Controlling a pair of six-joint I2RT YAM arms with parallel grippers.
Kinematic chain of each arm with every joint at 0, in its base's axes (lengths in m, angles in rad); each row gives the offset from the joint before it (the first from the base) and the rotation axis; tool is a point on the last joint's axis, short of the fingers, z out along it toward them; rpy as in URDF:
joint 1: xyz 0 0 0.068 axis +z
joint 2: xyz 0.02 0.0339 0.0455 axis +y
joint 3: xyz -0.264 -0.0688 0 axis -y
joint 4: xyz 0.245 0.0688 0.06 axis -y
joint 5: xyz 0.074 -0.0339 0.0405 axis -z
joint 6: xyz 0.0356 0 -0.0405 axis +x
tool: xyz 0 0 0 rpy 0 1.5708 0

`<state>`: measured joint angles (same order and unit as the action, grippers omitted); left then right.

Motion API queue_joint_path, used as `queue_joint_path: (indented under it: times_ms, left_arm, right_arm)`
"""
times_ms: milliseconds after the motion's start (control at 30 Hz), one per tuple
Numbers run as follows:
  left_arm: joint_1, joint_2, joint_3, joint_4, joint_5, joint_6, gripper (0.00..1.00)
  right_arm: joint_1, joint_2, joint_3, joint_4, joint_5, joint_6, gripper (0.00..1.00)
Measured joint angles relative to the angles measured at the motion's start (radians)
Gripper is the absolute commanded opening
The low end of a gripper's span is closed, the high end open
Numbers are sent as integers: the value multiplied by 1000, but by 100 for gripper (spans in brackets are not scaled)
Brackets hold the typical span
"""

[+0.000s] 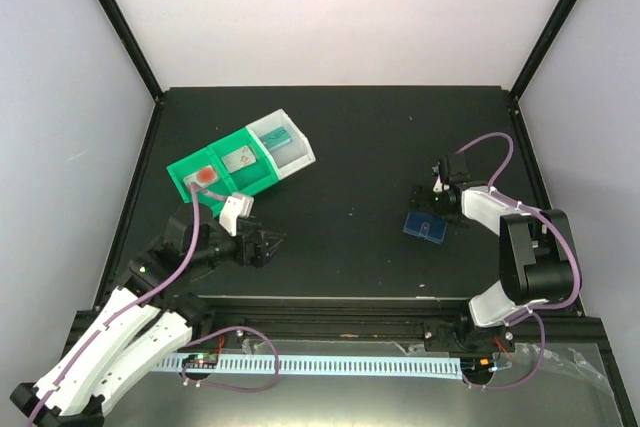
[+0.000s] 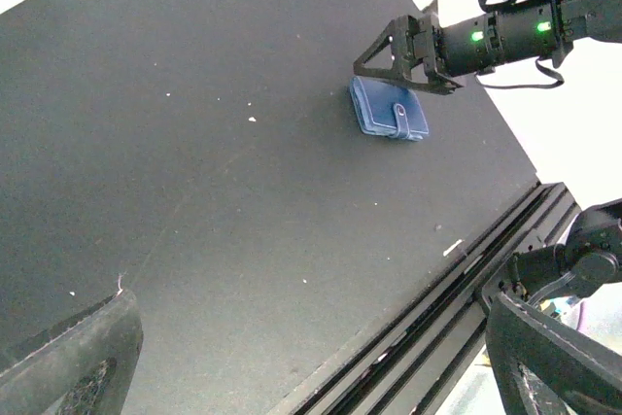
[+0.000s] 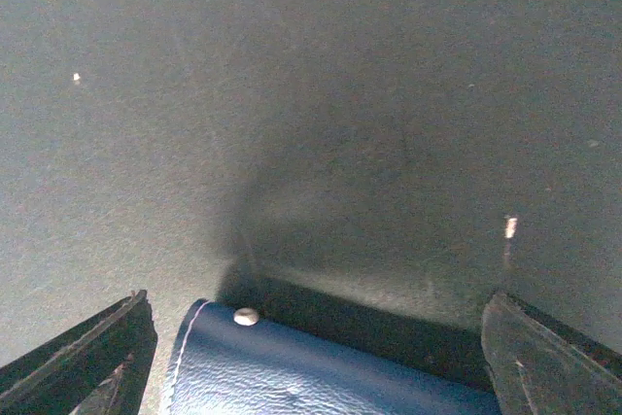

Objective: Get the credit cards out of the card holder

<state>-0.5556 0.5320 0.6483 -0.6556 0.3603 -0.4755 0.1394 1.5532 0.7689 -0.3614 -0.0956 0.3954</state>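
Currently I read the card holder (image 1: 425, 228) lying flat on the desk (image 1: 350, 137), right of centre and well apart from the green tray (image 1: 265, 177). In the left wrist view its tab (image 2: 401, 121) lies folded across the blue cover, and the holder is shut flat. The right wrist view shows a snap stud (image 3: 246, 316) near one corner of that cover. The right pincer (image 1: 434, 203) is positioned at the far edge of the holder, tips directed down toward the desk. Its jaws stand wide apart: one finger (image 3: 92, 357) appears at the lower left of its own camera and the other at the lower right, with the end of the holder lying between them. The holder is not clamped, and I cannot tell whether either finger touches the cover. The left pincer (image 1: 266, 245) is on the left side of the desk, just beside the near side of the tray, directed toward the right. Its jaws are likewise spread wide and hold nothing; its camera shows only bare desk between the fingers (image 2: 73, 366). One credit card (image 1: 205, 175), pale with a red-orange patch, lies in the leftmost green compartment of the tray. A second credit card (image 1: 238, 159), also pale, lies in the compartment next to it. The white end bin (image 1: 297, 157) contains a bluish-green item that I cannot identify.
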Motion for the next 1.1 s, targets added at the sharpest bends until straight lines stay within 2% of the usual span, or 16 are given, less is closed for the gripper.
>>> queue_joint_path:
  times_ms: [300,600,733,900,1100]
  left_arm:
    - [0,8,-69,60,31,-34,97]
    - [0,26,-84,89,44,-56,95]
    - [0,26,-99,93,48,-63,93]
    - [0,27,-120,111,60,-80,90]
    - [0,27,-156,153,85,-115,86]
  right_arm:
    - [45,-71,-74,30,-119,7,90]
    - [293,-177,-170,34,-206,106,83]
    - [422,-229,-213,36,-226,168,74]
    - [494,-293,-257,42,-228,230,53]
    - [500,-326,-310,72,-211,274,46]
